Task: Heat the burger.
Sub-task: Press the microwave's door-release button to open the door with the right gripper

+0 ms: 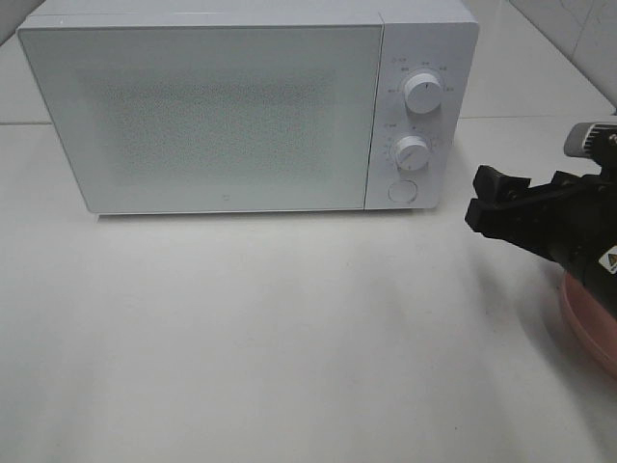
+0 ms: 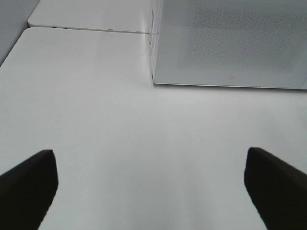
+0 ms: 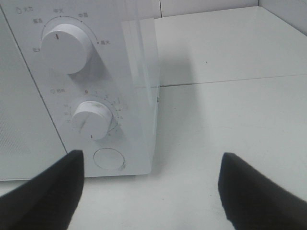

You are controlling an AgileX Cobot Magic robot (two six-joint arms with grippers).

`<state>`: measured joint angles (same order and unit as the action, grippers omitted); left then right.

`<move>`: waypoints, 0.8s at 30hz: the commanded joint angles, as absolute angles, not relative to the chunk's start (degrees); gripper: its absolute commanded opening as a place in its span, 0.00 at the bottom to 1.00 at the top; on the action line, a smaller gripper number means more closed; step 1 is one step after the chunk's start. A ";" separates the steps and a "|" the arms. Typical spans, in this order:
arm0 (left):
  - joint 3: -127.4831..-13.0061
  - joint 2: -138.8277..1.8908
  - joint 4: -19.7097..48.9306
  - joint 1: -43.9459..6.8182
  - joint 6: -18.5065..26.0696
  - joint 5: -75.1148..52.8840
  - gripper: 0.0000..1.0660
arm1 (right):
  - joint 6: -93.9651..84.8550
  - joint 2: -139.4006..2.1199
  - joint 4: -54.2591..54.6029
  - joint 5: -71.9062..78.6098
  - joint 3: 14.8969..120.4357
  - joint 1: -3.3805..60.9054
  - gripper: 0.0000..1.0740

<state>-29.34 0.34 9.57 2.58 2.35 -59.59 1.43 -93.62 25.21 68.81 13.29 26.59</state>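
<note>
The small round burger isn't in view anywhere. It's prob. hidden under the right arm on the round pink plate, whose rim peeks out well to the right of & in front of the boxy white microwave, but I can't confirm. Judging by the task, a burger is light, soft & loosely stacked, w/ a glossy bun that's likely slippery, so a hard squeeze would squash or shear it. Better to grip the stiff plate rim, or pinch the bun low & gently across its sides. The microwave door is shut, so it needs opening first, prob. via the round white button below the two knobs. The right pincer hangs above the white table just right of the microwave's control panel, pointed at it, jaws wide apart w/ nothing between. The left pincer faces the microwave's front-left corner from well back, high over the table, also wide & empty.
</note>
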 commanded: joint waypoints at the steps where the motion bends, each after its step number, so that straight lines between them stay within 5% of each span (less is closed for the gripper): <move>1: -29.28 1.49 9.51 2.81 2.46 -59.01 0.92 | -0.86 -93.56 30.31 69.73 13.64 30.02 0.70; 14: -29.28 1.49 9.51 2.81 2.46 -59.01 0.92 | 5.44 -97.63 33.00 70.02 14.50 34.26 0.68; 24: -29.28 1.49 9.51 2.81 2.46 -59.01 0.92 | 34.26 -99.52 32.77 70.13 14.50 34.26 0.42</move>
<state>-29.34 0.34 9.57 2.58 2.35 -59.59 26.53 -99.64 33.12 69.16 14.09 34.03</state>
